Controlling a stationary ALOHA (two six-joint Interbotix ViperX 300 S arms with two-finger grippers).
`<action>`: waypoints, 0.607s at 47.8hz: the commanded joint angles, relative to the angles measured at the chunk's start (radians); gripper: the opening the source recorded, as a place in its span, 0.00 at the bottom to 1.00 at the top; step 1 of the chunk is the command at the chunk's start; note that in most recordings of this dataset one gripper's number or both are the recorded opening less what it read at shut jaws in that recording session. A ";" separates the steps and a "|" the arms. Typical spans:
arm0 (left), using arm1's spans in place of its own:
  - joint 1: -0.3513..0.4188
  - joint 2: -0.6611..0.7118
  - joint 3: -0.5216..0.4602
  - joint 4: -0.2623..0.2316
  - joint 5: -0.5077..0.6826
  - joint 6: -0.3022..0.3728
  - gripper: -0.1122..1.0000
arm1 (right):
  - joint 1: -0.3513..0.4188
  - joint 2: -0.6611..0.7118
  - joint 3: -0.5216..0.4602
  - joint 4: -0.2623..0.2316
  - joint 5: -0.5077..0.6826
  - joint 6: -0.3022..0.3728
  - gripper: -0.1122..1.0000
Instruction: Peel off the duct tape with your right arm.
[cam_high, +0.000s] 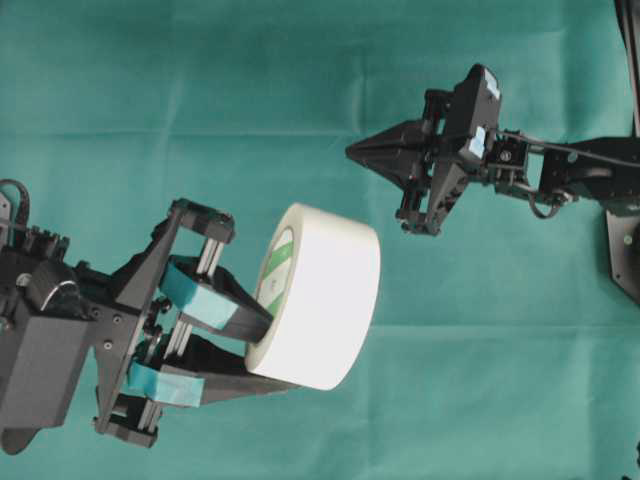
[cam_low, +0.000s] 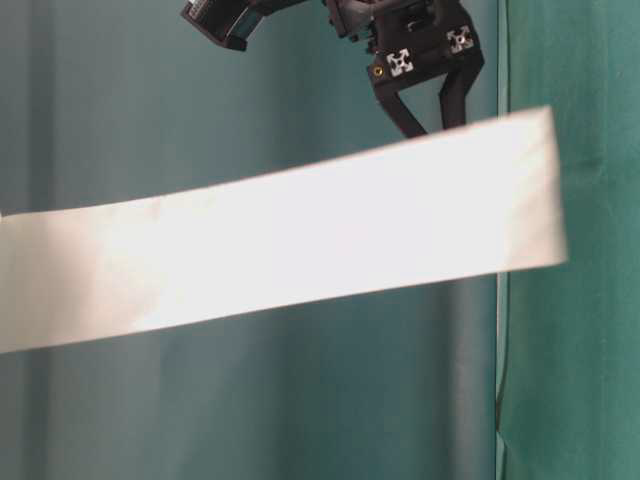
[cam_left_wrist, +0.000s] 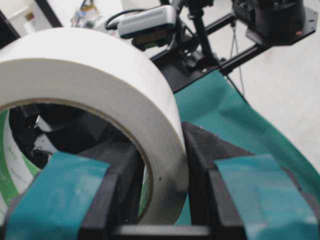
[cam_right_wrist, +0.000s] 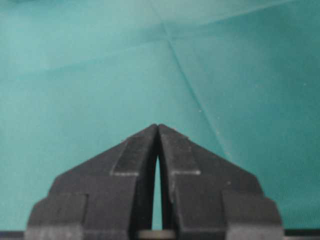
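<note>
Left gripper (cam_high: 262, 352) clamps the tape (cam_high: 325, 297) wall; right gripper (cam_high: 352, 152), clenched and empty, sits at the roll's one o'clock.

One tape roll (cam_high: 325, 295), two tools (cam_high: 255, 350) (cam_high: 352, 152)
</note>
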 joint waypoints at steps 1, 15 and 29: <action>0.006 -0.028 -0.012 0.003 -0.017 0.003 0.28 | -0.002 -0.014 -0.012 -0.005 -0.006 -0.002 0.01; 0.029 -0.034 0.018 0.002 -0.060 0.002 0.28 | 0.002 -0.075 -0.006 -0.052 -0.003 -0.003 0.01; 0.081 -0.058 0.072 -0.014 -0.118 0.000 0.28 | 0.017 -0.115 0.008 -0.133 -0.002 0.002 0.01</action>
